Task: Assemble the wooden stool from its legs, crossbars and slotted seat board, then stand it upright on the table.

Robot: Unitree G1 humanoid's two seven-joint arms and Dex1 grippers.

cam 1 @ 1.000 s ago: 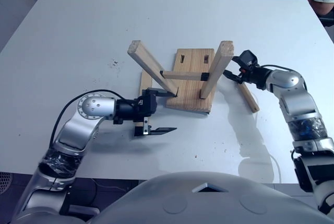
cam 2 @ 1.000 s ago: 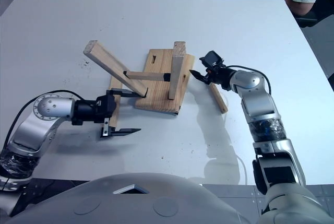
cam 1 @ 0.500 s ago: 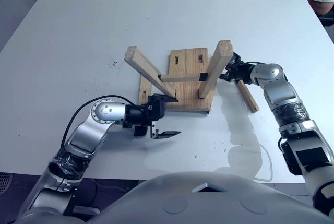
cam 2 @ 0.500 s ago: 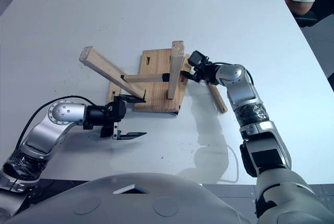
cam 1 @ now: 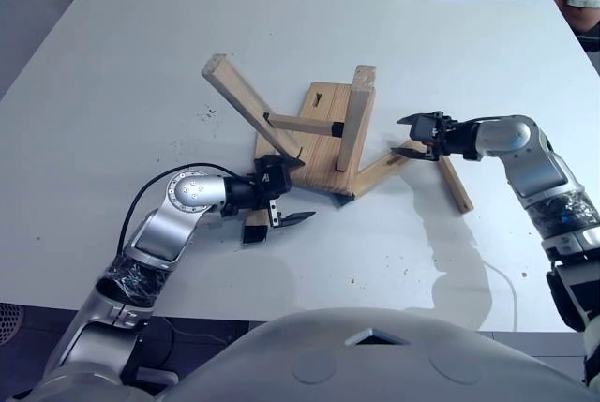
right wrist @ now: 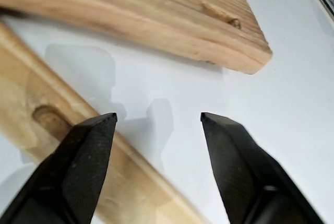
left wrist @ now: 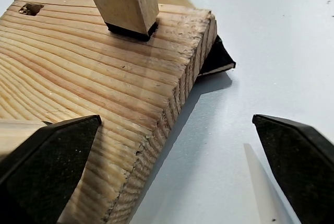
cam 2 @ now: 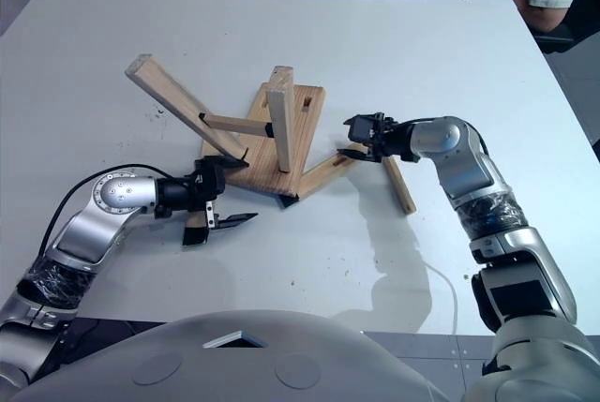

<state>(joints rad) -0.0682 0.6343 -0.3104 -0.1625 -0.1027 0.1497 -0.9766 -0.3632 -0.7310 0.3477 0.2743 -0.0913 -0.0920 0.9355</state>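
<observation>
Left gripper (cam 1: 307,189) and right gripper (cam 1: 399,137) face each other, left fingers spread wide, right about half open.

Bright even light, seemingly overhead; soft shadows on white table (cam 1: 112,93).

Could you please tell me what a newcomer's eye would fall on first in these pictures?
The half-built pale wooden stool in the middle of the white table: its slotted seat board lies flat with two legs standing up, joined by a crossbar, one leaning steeply to the robot's left. The left end effector is open at the board's near corner; the right end effector is open by a loose wooden bar beside the board.
</observation>
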